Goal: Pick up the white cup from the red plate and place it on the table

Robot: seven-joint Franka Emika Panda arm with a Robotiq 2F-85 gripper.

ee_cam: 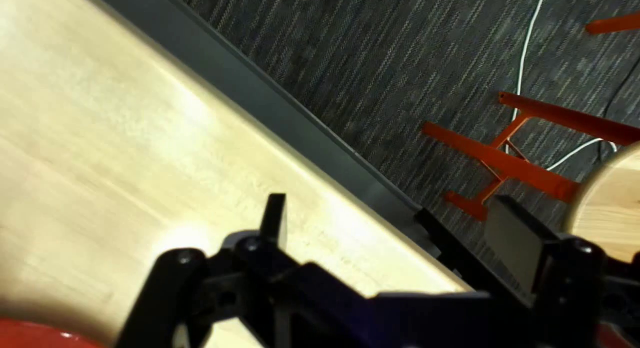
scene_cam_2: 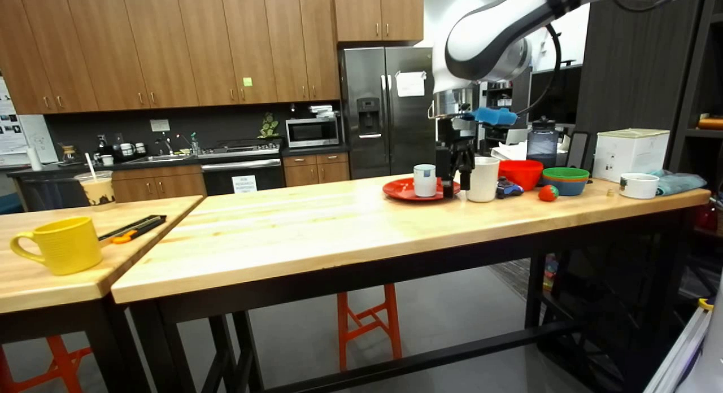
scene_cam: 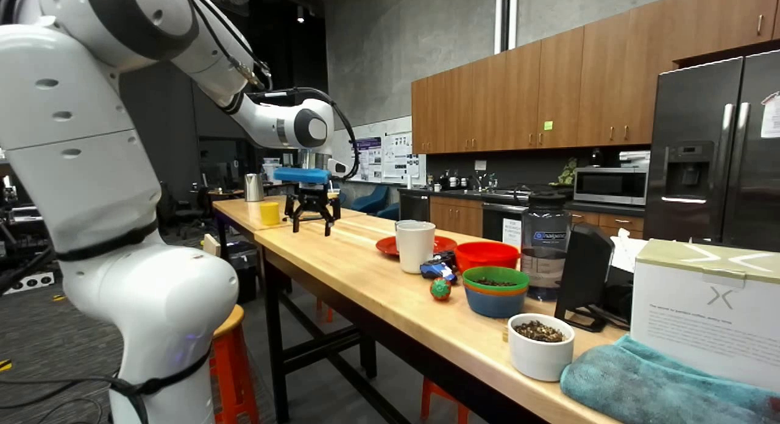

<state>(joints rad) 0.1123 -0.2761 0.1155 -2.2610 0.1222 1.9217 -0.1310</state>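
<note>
The white cup [scene_cam_2: 425,180] stands upright on the red plate [scene_cam_2: 398,193] in an exterior view. In an exterior view the taller white mug [scene_cam: 416,247] hides nearly all of it, in front of the red plate [scene_cam: 386,246]. My gripper [scene_cam: 312,229] is open and empty above the table [scene_cam: 341,259], well apart from the plate. It also shows in an exterior view [scene_cam_2: 457,191], overlapping the plate's right side. In the wrist view the spread fingers [ee_cam: 395,223] have nothing between them, over the table's edge [ee_cam: 150,153]. The plate's rim [ee_cam: 40,335] shows bottom left; the cup is out of view.
Beside the plate stand the taller mug [scene_cam_2: 483,179], a red bowl [scene_cam_2: 520,174], stacked coloured bowls [scene_cam_2: 565,184], a toy strawberry [scene_cam_2: 548,193] and a bottle [scene_cam_2: 542,143]. A yellow mug [scene_cam_2: 66,245] stands on the adjoining table. A stool [ee_cam: 610,203] shows below.
</note>
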